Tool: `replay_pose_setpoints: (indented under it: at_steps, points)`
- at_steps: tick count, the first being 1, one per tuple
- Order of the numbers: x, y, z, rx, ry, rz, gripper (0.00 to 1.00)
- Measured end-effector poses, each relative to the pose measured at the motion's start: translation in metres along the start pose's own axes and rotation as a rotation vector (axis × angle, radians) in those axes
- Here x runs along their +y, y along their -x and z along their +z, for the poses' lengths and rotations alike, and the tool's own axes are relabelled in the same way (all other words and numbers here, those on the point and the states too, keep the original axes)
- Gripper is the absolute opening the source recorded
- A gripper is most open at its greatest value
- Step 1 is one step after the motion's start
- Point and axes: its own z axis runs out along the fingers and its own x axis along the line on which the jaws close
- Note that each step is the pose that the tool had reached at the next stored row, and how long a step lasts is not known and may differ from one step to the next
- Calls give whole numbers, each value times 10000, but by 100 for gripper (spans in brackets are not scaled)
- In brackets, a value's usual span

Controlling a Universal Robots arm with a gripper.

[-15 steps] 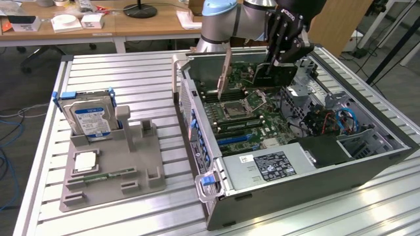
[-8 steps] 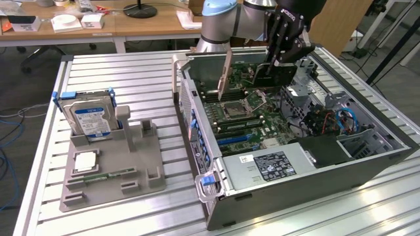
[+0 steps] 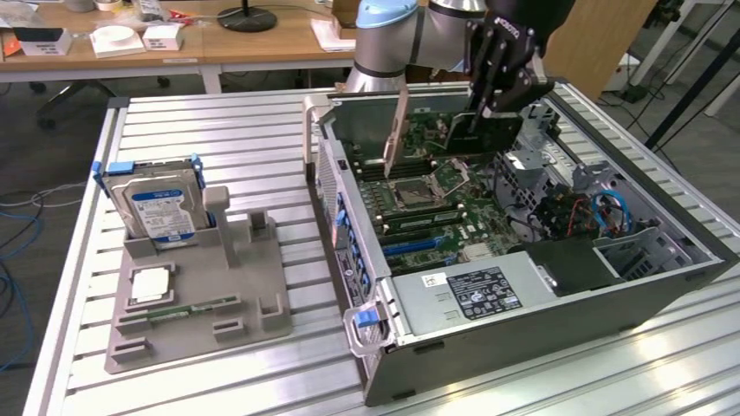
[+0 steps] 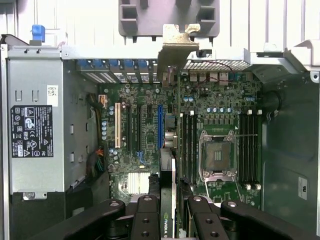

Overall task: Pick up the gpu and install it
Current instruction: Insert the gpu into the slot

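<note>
Exterior view, gripper (image 3: 503,104) closed partway on the gpu (image 3: 483,137), card upright above the motherboard (image 3: 428,208) inside the open case (image 3: 647,286), wrist view, gpu (image 4: 167,170) edge-on between fingers (image 4: 146,220), bracket (image 4: 176,50) at the case wall.

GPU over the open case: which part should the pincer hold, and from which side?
The gpu hangs on edge, its metal bracket at one end. Grip the upper long edge from above, pinching both flat faces, as the pincer does now; that leaves the lower edge free toward the motherboard.
</note>
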Motion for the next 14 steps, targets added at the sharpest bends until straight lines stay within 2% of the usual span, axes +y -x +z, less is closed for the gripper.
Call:
replay_pose_setpoints:
  at_steps: [14]
  points:
    - [-14,48,63,2,1,1,26]
